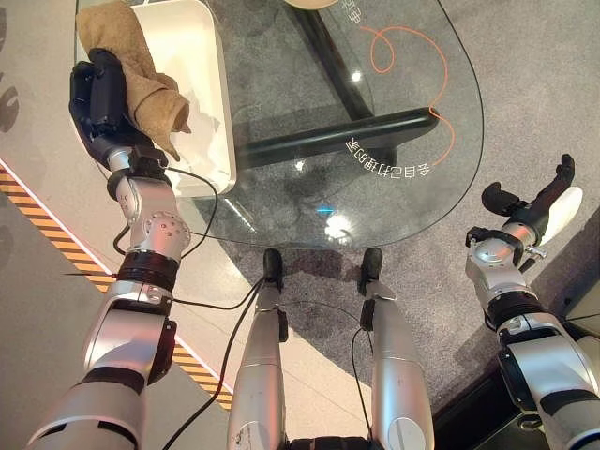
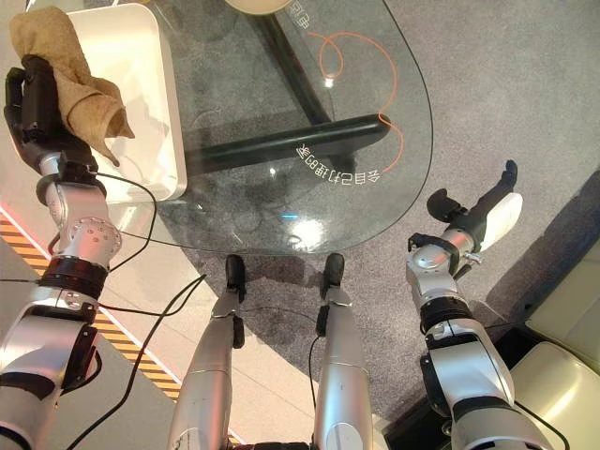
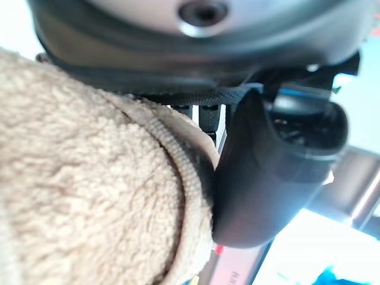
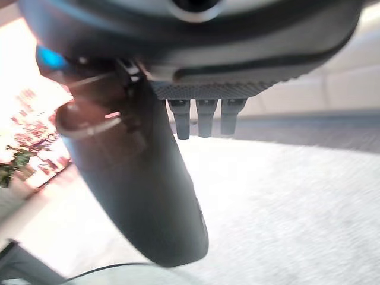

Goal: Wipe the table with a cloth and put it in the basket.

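Cloth, one tan fleecy piece, is gripped in the left hand, whose fingers are curled round it, and is held above the left side of the single white basket. One glass table with a dark base is seen beside the basket. The right hand is held off the table's right edge over grey carpet, fingers straight and holding nothing.

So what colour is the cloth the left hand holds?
Tan-beige, fuzzy cloth in the left hand; clearest in the left eye view.
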